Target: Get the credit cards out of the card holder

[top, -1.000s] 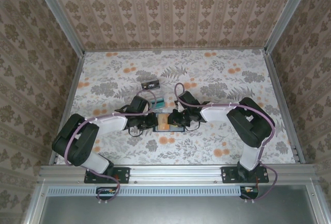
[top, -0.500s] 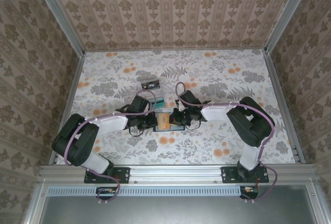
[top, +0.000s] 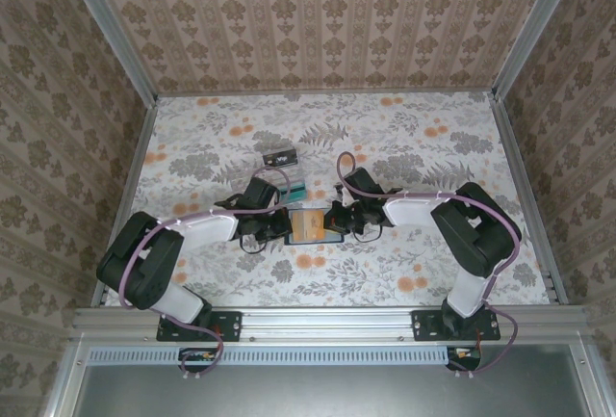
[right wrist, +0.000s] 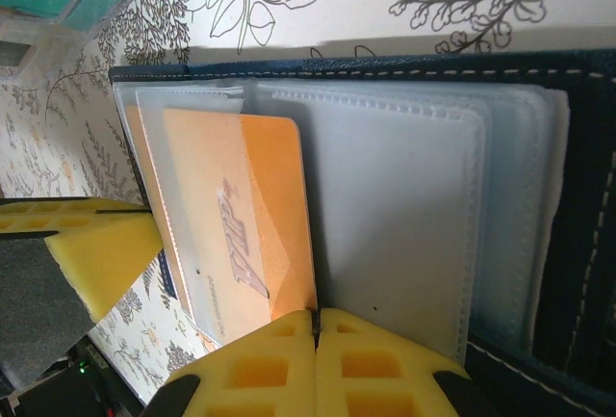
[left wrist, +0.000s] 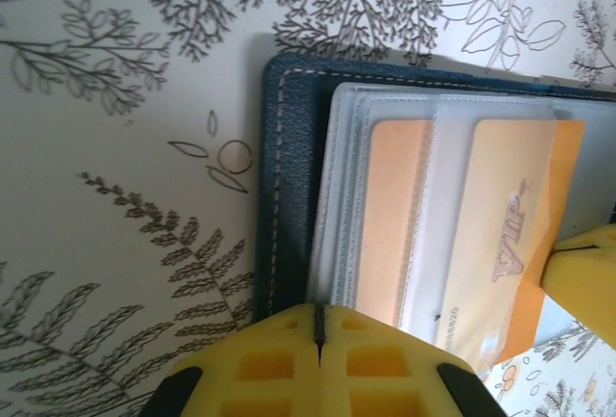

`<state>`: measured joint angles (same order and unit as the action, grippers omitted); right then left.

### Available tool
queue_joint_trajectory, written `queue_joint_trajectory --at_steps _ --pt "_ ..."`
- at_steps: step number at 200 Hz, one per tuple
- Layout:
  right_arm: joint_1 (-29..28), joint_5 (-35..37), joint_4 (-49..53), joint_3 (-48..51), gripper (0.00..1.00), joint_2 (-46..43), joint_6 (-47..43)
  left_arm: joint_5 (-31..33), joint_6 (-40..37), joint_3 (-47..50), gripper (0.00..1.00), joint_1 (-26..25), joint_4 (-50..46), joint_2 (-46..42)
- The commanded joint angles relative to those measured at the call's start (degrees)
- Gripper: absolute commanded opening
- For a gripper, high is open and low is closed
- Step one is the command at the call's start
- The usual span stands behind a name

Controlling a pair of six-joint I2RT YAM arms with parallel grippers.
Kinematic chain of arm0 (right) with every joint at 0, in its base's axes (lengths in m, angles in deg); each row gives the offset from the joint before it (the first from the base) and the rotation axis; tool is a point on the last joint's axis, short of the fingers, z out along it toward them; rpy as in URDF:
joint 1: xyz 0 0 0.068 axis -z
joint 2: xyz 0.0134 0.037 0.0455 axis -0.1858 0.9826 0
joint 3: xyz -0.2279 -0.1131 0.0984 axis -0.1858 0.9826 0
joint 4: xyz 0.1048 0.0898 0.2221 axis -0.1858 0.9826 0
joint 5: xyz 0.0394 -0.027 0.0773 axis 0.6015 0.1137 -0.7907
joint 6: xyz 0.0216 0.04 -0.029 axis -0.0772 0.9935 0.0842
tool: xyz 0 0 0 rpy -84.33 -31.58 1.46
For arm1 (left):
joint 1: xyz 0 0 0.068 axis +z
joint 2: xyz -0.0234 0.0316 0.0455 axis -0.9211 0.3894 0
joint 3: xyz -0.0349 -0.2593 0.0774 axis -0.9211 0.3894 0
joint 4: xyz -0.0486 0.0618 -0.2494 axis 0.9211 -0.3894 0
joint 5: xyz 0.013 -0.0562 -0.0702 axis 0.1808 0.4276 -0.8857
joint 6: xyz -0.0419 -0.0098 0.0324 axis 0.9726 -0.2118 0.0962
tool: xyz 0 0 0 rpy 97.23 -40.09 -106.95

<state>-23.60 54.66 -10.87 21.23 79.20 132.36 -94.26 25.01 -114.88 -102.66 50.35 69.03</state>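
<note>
Card holder (left wrist: 287,186), dark navy with pale stitching, lying open and flat on the flower-patterned table (top: 414,138), between my two arms and somewhat nearer to their bases than to the far wall. A stack of clear sleeves (right wrist: 395,205) rests on its inner face. My left end effector (left wrist: 318,328) meets the holder from its left side. Its yellow pads are pressed together with no gap visible, closed over the edge of the holder and its sleeves. My right end effector (right wrist: 316,332) meets the holder from the opposite side, pads likewise pressed together, pinching the free edge of an orange credit card (right wrist: 274,205) marked "VIP". That card lies flat on the sleeves, one part bare and bright, the rest dulled under a translucent pocket, so it is partly in and partly out. A second orange card (left wrist: 390,215) sits wholly inside a sleeve beside it, toward my left end effector. In each wrist view a yellow finger of the other end effector shows at the far side of the holder. Just beyond the holder, beside my left wrist, stands a clear tray (top: 294,189) containing something teal. Farther back lies a small dark object (top: 279,159), well apart from both end effectors.
</note>
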Motion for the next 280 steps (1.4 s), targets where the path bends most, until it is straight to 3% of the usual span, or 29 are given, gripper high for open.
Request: queue_joint_trajectory --at_steps 1,54,70,87,127,201,253,280 --pt "0.9 1.1 2.2 1.4 0.00 -1.7 -0.8 3.9 -0.9 0.2 0.00 0.7 -7.6 -0.7" --pt "2.4 -3.0 1.0 2.5 0.00 -3.1 -2.7 2.5 -1.5 0.4 0.00 0.9 -7.5 -1.8" --pt "2.3 -2.8 0.9 2.5 0.00 -3.0 -2.6 2.6 -2.1 -0.4 0.15 0.7 -7.7 -3.4" --pt "2.2 -2.8 0.7 2.4 0.01 -2.7 -2.6 2.2 -3.1 -1.5 0.17 -0.3 -7.3 -5.6" --pt "1.8 -2.8 0.0 1.8 0.04 -1.7 -2.3 2.2 -4.1 -4.3 0.15 -3.5 -5.6 -5.4" --pt "1.1 -3.0 -1.9 1.1 0.22 0.2 -1.3 -0.6 -2.4 -3.9 0.08 -5.6 -1.9 4.1" --pt "0.3 -3.2 -2.9 0.1 0.23 2.3 -0.6 -0.4 -2.2 -3.6 0.07 -6.0 -2.0 4.0" --pt "0.2 -1.7 -1.2 -0.3 0.31 2.0 -1.0 -0.1 -2.3 -3.7 0.06 -6.0 -2.8 3.8"
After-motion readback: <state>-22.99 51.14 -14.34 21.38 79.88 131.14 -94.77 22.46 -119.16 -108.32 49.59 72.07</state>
